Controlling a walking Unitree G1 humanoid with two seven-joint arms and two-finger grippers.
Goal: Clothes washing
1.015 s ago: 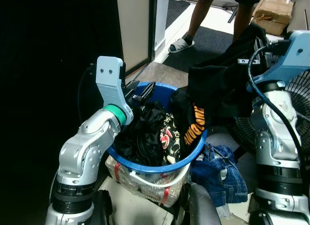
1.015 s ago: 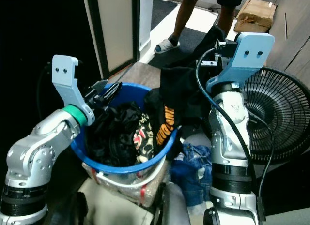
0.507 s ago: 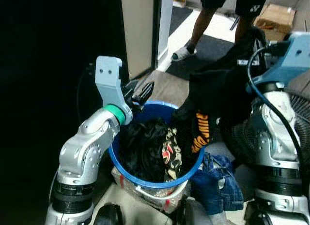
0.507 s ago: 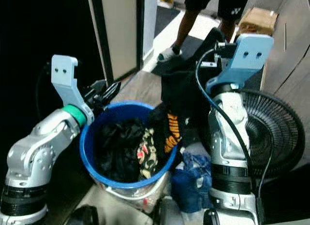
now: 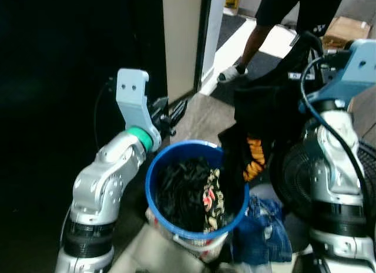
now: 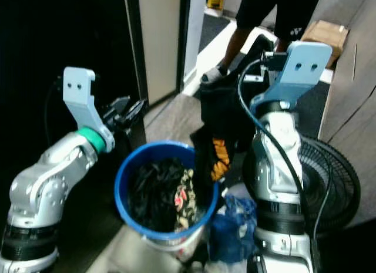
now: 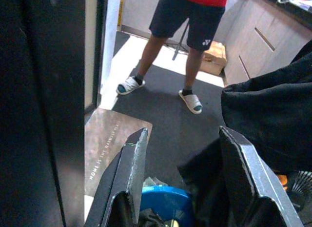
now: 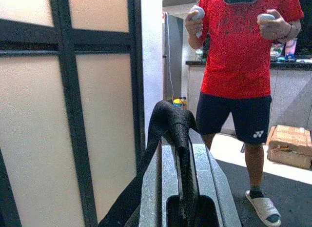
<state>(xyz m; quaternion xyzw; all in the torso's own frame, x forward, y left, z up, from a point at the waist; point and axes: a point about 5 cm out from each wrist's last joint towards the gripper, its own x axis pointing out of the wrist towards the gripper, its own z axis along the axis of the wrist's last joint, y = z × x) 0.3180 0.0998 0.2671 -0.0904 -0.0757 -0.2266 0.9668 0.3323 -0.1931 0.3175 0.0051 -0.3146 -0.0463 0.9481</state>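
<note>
Bucket (image 5: 157,173) on wrapped package; person (image 8: 237,66) in doorway

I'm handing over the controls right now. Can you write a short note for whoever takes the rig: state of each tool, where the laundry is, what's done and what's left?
Right tool: shut on the black garment, held high above the blue bucket; its hem with orange print hangs by the bucket's right rim.
Left tool: open, empty, raised beside the bucket's left rim.
Bucket: in front of the robot, holding dark clothes and a patterned piece. A blue denim item lies on the floor to its right, beside a fan.
A person stands ahead in the doorway.
Done: one garment lifted.
Left: the rest of the bucket, the denim, and loading a washer.
</note>
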